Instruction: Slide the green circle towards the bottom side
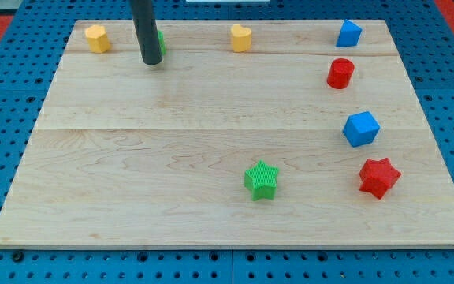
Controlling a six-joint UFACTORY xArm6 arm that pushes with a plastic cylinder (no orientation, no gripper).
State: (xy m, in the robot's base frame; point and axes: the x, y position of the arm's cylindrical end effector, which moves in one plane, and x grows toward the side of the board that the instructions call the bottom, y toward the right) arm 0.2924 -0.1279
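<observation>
One sliver of green circle [161, 39] is peeking out at the view's right of the rod, just behind my tip [151, 62] near the surface's [132, 173] top edge. No jaws are fitted here, so nothing is opening or gripping. Pushing bottomward is likely calling for the tip to be sitting on the circle's far, top side.

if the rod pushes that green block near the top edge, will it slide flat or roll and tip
Probably slides flat: the other blocks, like the red cylinder, are squat and stand on flat faces. The wooden board looks smooth, so little drag. The green block is only a sliver behind my tip, so an off-centre push could spin it aside.
</observation>
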